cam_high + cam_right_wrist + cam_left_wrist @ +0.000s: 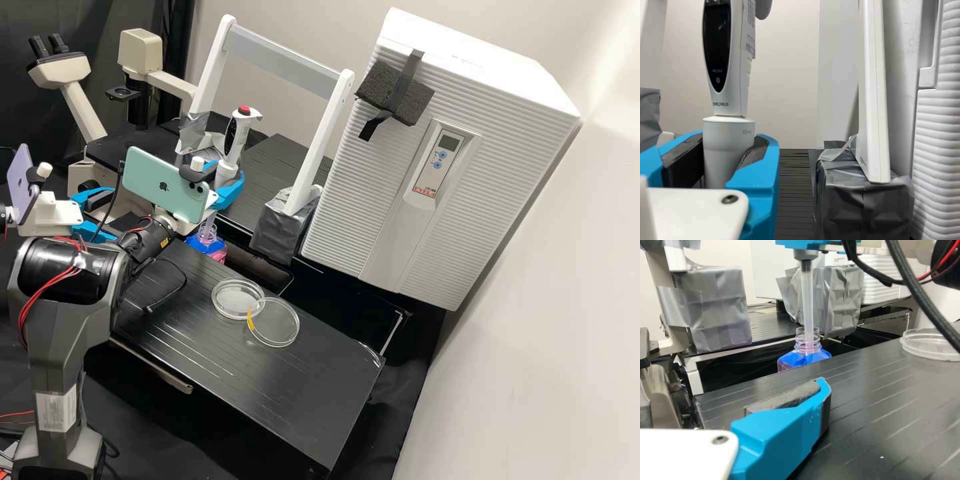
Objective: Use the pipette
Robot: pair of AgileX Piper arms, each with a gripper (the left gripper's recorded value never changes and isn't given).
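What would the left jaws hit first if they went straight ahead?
Most likely the small bottle of pink liquid, where the pipette tip dips in; how far off it stands is unclear.

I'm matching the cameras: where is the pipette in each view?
High view: pipette upright in the right gripper, above the bottle.
Left wrist view: its clear tip entering the bottle.
Right wrist view: its body between blue fingers.
Shared landmark: grey-taped frame foot.
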